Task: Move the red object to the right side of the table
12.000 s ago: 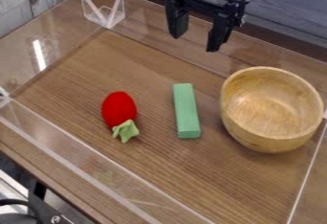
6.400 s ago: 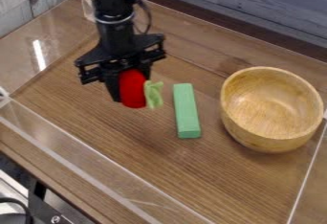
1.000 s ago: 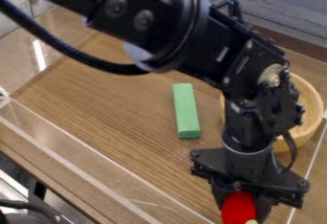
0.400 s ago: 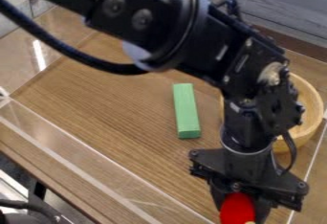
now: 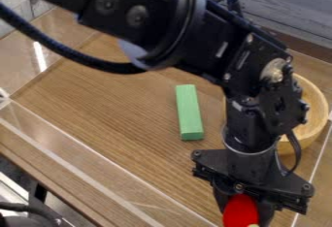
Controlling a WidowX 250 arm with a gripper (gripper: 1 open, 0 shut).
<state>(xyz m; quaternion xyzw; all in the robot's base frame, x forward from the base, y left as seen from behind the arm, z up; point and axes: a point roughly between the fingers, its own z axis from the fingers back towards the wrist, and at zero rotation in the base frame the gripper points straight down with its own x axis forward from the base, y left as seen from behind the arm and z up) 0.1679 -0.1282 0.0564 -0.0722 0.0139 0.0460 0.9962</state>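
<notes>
Along the left edge of the table (image 5: 78,124) the wood grain lies bare beside the low clear walls (image 5: 39,51); nothing of the task rests there. Nearer the middle, the green block (image 5: 189,111) lies flat, lengthwise toward the front edge, well apart from my grip. It plays no part in this move, so I judge it was simply left where it lay.

Right of the block, my arm (image 5: 182,27) crosses the view and drops straight down at the front right of the tabletop. My gripper (image 5: 244,208) points down with its fingers pressed in on the red object (image 5: 242,212), which shows between them at the bottom of the frame, close to the front edge. Whether it touches the wood I cannot tell; the frame cuts it off. Held this low and this far right, it looks ready for release, and the task seems nearly done.

Behind my wrist, toward the right edge, the wooden bowl (image 5: 316,105) is mostly hidden; its contents I cannot see.
</notes>
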